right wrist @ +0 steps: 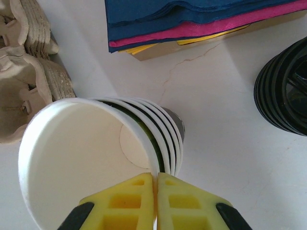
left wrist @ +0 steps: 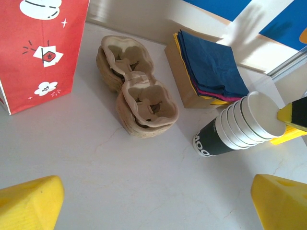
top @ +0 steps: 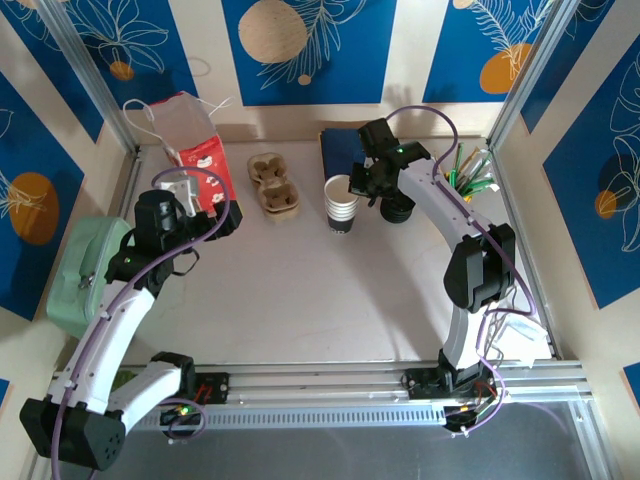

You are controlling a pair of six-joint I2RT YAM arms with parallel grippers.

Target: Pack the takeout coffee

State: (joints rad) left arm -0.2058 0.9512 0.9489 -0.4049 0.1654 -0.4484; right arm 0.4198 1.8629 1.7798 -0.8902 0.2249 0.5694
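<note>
The takeout coffee things are in view. A stack of lidless white cups with a dark band low on its side stands at the middle back of the table. In the right wrist view my right gripper is shut, its yellow fingers pinching the near rim of the top cup of the stack. From above, that gripper sits right over the stack. My left gripper hovers to the left of the stack. Its jaws are open with only bare table between them.
A stack of black lids stands just right of the cups. Folded napkins lie on a brown box behind them. Stacked pulp cup carriers sit left of the cups, next to a red paper bag. A green case lies at the left edge.
</note>
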